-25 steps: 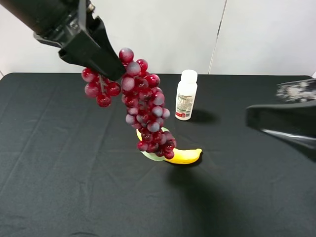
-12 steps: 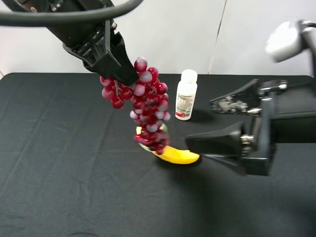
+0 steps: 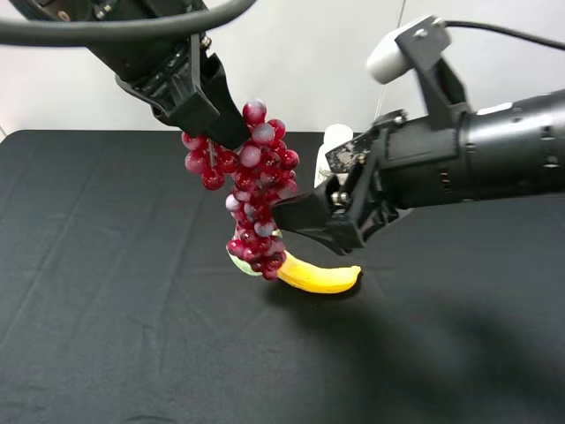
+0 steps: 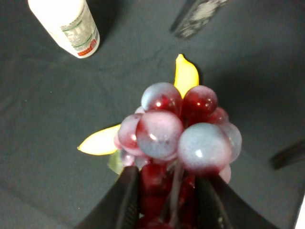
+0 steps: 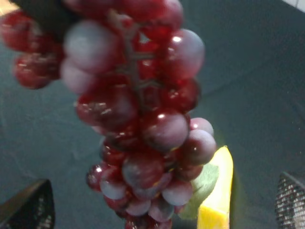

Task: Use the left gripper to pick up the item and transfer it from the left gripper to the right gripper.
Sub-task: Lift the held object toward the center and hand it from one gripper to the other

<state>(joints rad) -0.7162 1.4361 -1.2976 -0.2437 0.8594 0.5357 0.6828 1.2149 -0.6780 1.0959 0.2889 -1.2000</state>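
Your arms, black all over.
Your left gripper [image 3: 225,132] is a wedge-shaped claw with a thick black cable [image 3: 132,34] at its 12 o'clock; your right gripper [image 3: 302,187] carries a rounded white module [image 3: 402,49] at its 1 o'clock.

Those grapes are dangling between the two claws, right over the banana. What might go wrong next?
The left gripper grips the grapes only near the top, so the bunch hangs loose and may swing away from the right gripper's open fingers. Round, glossy grapes could also slip if the fingers pinch just a few. The white bottle stands close behind the right arm and might get knocked, and a dropped bunch would likely land on the banana.
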